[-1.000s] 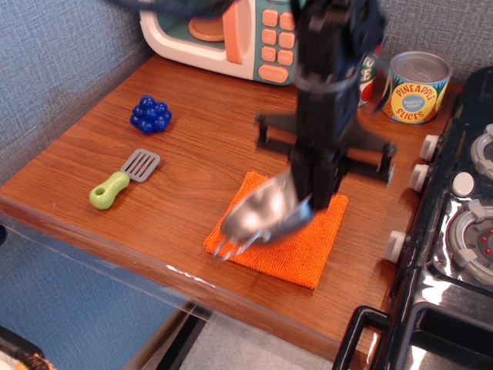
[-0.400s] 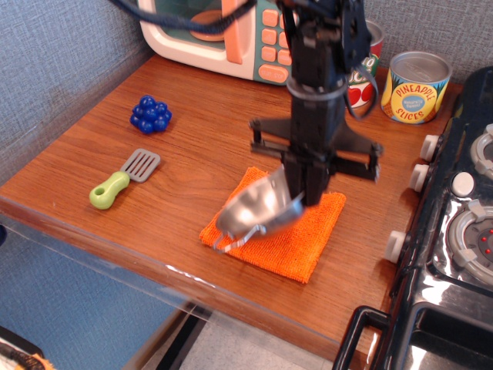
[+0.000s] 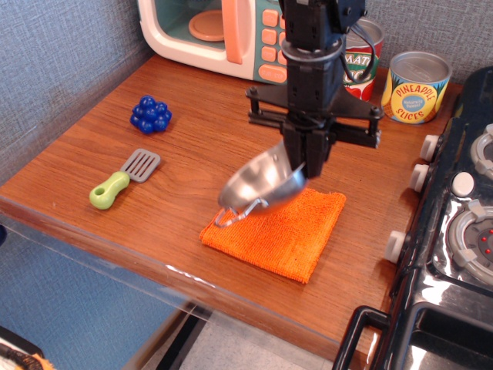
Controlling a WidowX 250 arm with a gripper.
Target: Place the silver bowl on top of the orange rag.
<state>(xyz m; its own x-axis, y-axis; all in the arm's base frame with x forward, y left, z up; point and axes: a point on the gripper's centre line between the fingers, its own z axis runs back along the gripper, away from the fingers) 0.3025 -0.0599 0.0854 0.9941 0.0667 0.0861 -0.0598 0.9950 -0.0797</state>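
Observation:
The silver bowl [image 3: 258, 185] hangs tilted in the air, its open side turned up and away, one wire loop handle dangling at its lower left. My gripper [image 3: 302, 168] is shut on the bowl's right rim and holds it above the left part of the orange rag [image 3: 277, 230]. The rag lies flat on the wooden counter [image 3: 192, 139] near its front edge. The bowl does not touch the rag. The black arm rises from the gripper toward the back.
A toy microwave [image 3: 223, 31] stands at the back. A tomato sauce can [image 3: 362, 65] and a pineapple can [image 3: 416, 86] stand at the back right. Blue grapes [image 3: 151, 114] and a green-handled spatula [image 3: 123, 179] lie at the left. A black stove [image 3: 454, 231] borders the right.
My gripper has moved back with the bowl. The rag has shifted slightly left.

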